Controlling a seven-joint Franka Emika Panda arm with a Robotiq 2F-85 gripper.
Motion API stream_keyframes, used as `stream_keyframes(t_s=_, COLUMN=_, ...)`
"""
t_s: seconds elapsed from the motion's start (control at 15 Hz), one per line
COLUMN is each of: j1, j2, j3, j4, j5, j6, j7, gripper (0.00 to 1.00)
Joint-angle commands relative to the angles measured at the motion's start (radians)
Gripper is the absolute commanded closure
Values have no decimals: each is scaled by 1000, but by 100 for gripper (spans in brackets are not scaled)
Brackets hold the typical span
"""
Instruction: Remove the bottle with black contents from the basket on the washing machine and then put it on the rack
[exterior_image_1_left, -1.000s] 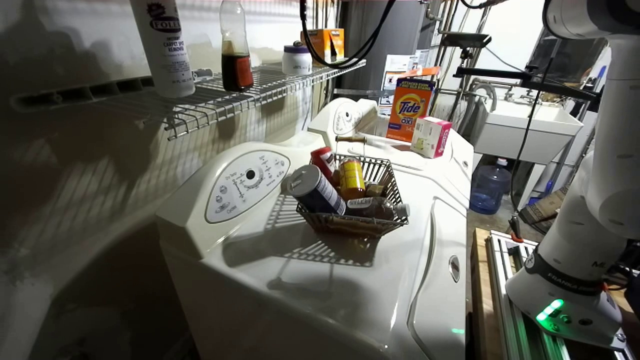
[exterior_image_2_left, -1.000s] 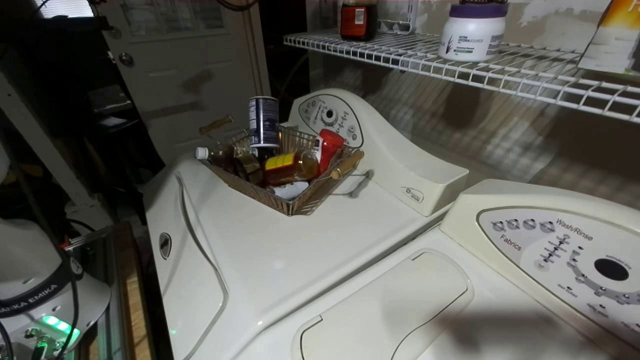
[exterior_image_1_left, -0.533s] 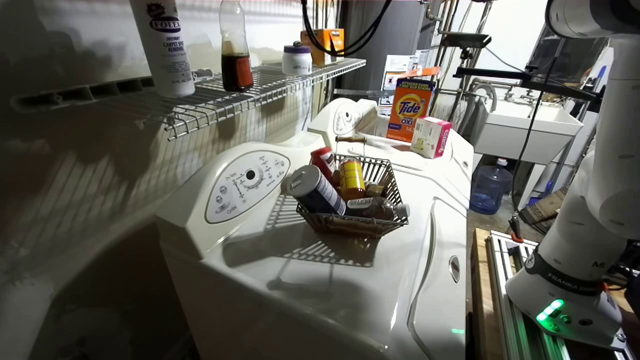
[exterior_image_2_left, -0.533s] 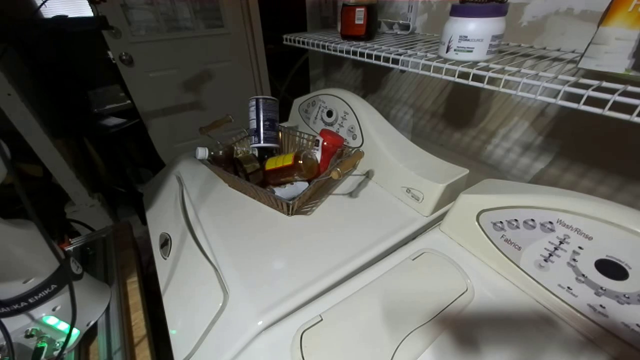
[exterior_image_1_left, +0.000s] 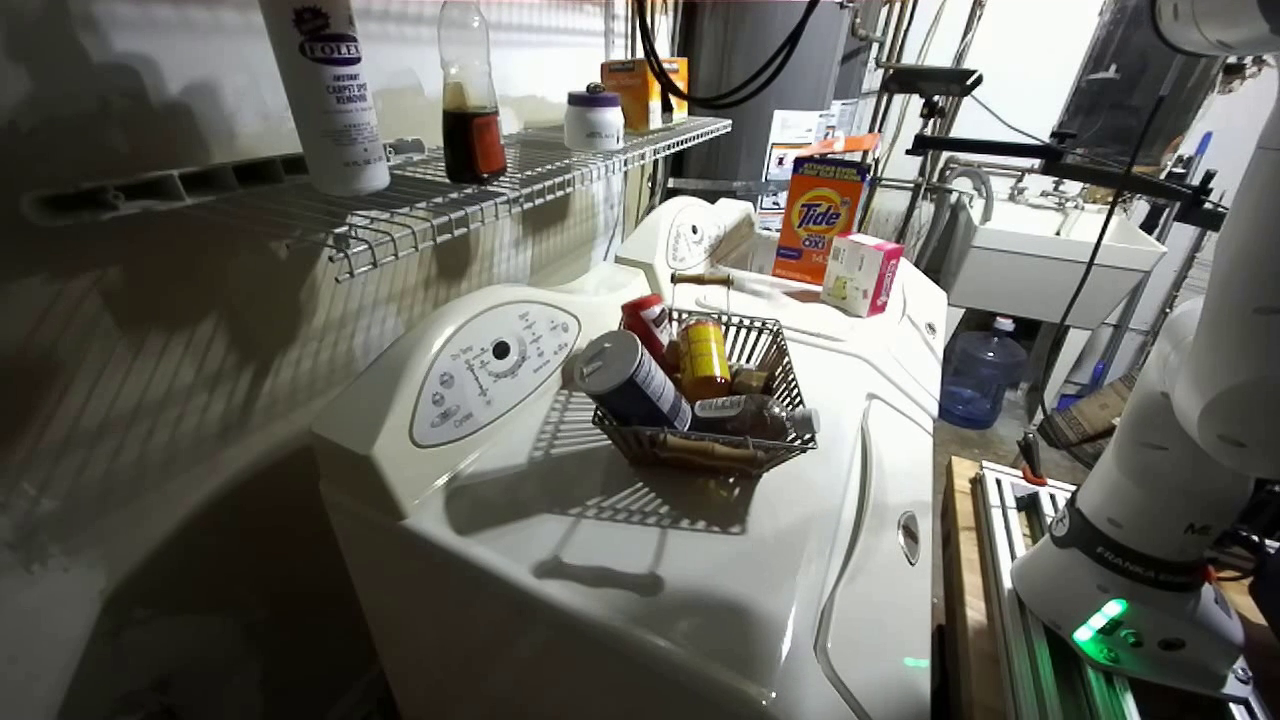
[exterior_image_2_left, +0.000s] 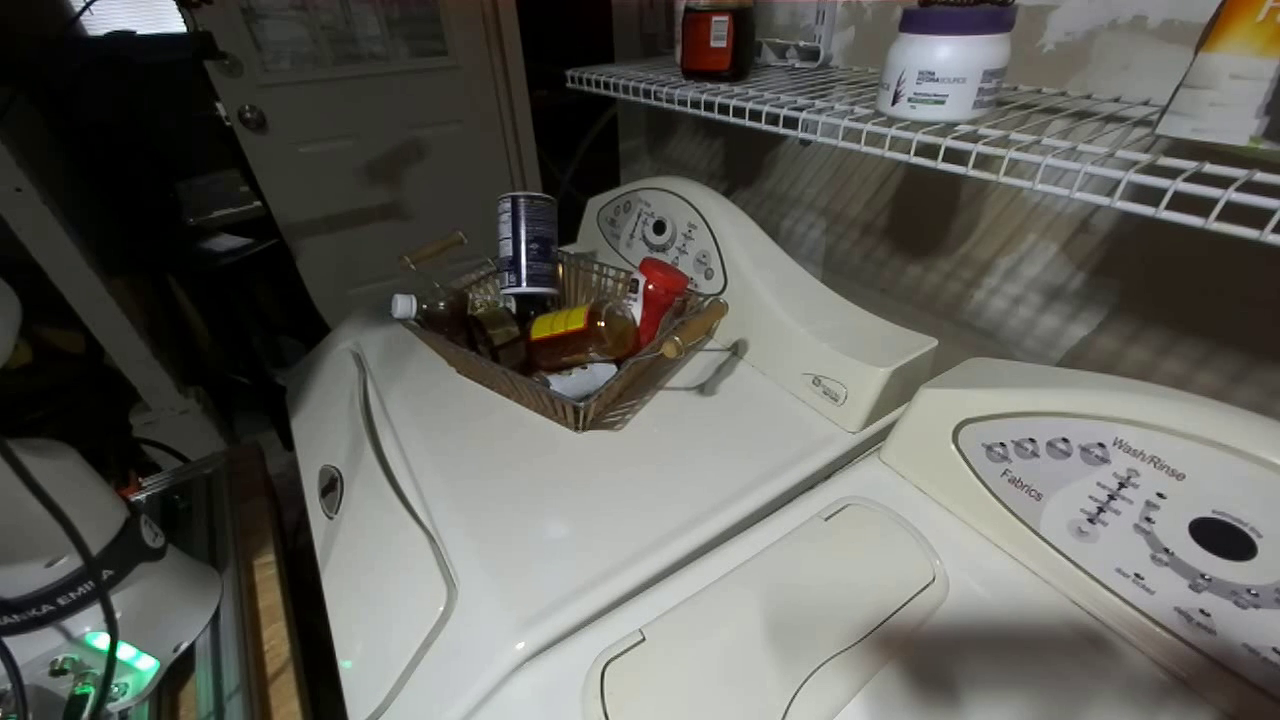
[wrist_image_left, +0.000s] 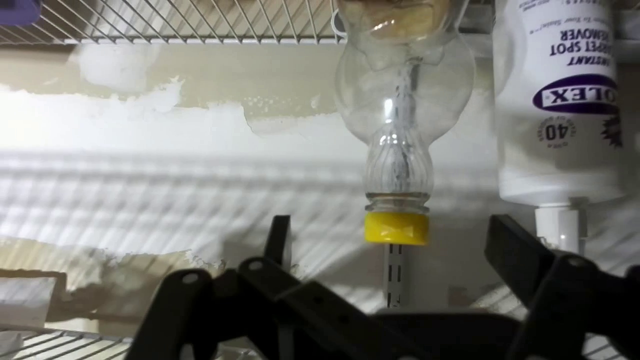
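The bottle with black contents (exterior_image_1_left: 470, 100) stood upright on the wire rack (exterior_image_1_left: 560, 165), upper left in an exterior view. It was judged bottom-heavy and slippery, best held at the neck (wrist_image_left: 399, 165). The end effector (wrist_image_left: 392, 232) stood wide, holding nothing. Only the wrist view showed the yellow cap (wrist_image_left: 396, 228), cropping the base (exterior_image_1_left: 474, 170).

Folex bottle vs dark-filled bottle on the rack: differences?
Body: the dark-filled bottle is clear above its contents; the Folex bottle is opaque white.
Cap, per wrist view: the dark-filled bottle has a yellow cap, the Folex bottle a white top.
Label: the dark-filled bottle's is red; the Folex bottle has a purple oval logo.
Shared: both stand upright on the wire rack.
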Motion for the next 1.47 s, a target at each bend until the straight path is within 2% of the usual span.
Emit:
stream_keyframes(t_s=0.0, j1=-16, j2=-152, j3=-2, j4=-200, j5=31, j6=14, j7=7, gripper=0)
stream_keyframes(t_s=0.13, j1=-16, j2=-220, j3=-6, j4=-289, j5=51, j6=35, j7=-6, gripper=0)
stream_keyframes(t_s=0.2, j1=81, j2=-251, j3=-105, j4=-327, j5=80, j6=45, j7=-28, gripper=0)
stream_keyframes(t_s=0.47, j1=124, j2=-383, j3=-147, j4=-495, j5=100, j6=68, j7=-62, gripper=0)
stream_keyframes(t_s=0.93, j1=147, j2=-558, j3=-155, j4=-709, j5=160, j6=75, j7=-142, gripper=0)
stream_keyframes(t_s=1.4, j1=159, j2=-655, j3=-150, j4=-839, j5=231, j6=101, j7=-199, gripper=0)
